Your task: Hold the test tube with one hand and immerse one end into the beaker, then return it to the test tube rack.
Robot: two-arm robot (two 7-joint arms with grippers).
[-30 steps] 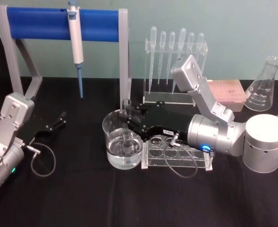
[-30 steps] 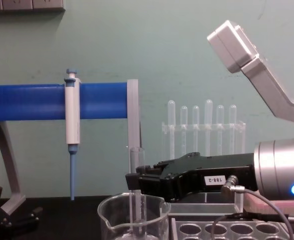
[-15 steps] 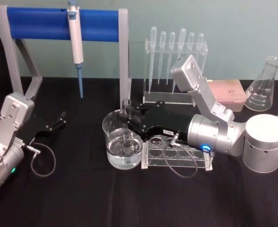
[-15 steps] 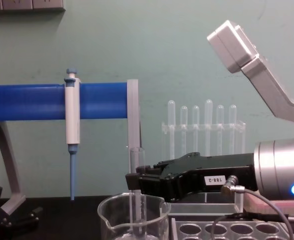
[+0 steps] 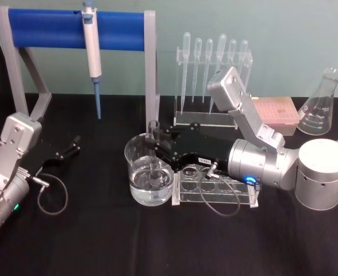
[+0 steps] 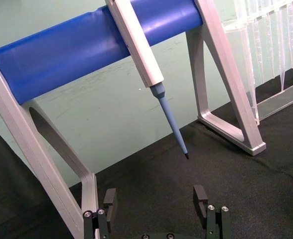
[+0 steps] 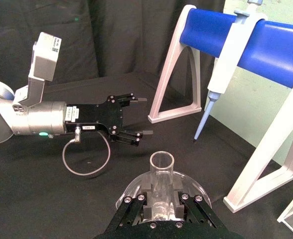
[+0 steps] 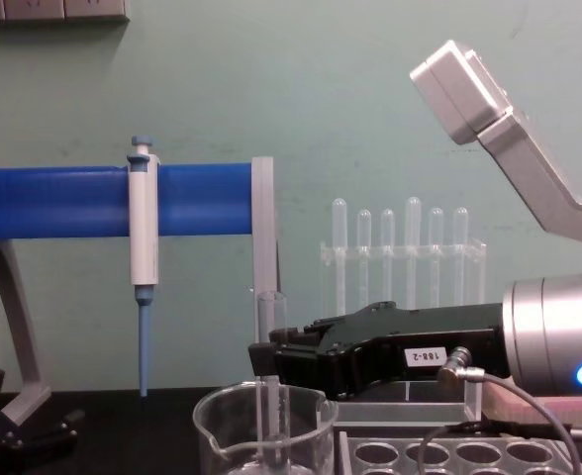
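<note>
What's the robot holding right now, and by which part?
The right pincer grips the clear glass test tube by its upper part, just below the open rim. The left pincer holds nothing.

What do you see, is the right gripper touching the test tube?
Touching. The right wrist view shows the jaws of the right gripper pressed against both sides of the test tube, with no gap between them.

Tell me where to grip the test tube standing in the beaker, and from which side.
Grip the test tube on its upper shaft, under the rim, level from the robot's right, as the right gripper does. It stands upright with its lower end inside the beaker, whose wall blocks a lower hold. The left gripper sits parked, open.
</note>
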